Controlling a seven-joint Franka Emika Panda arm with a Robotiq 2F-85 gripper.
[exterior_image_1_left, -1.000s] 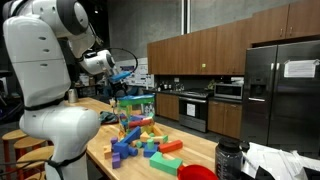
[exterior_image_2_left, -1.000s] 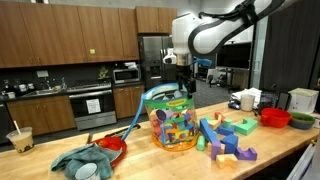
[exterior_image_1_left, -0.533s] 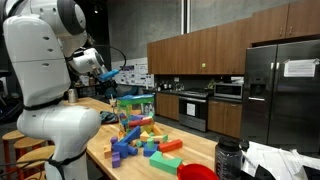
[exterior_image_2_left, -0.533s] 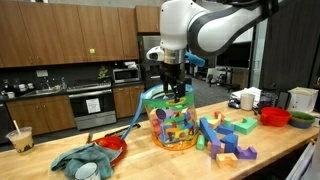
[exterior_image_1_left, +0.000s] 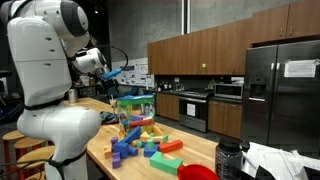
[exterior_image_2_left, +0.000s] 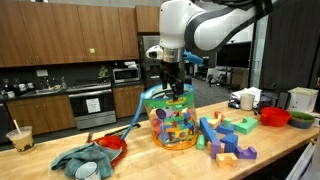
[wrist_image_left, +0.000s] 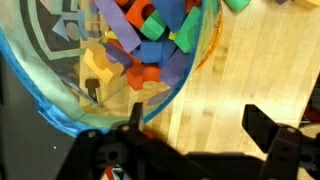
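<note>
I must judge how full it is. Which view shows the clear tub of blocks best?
An exterior view shows it best: the whole clear tub stands side-on, blocks visible through its wall. In an exterior view it looks small. The wrist view shows only part of its rim and blocks, from above.

A clear plastic tub (exterior_image_2_left: 175, 122) with a blue rim stands upright and open-topped on the wooden counter (exterior_image_2_left: 150, 160), near its middle in both exterior views. It is filled with a loose jumble of coloured blocks (wrist_image_left: 150, 30) in orange, blue, green, purple and yellow. In the wrist view its curved transparent wall (wrist_image_left: 70, 60) shows from above.
</note>
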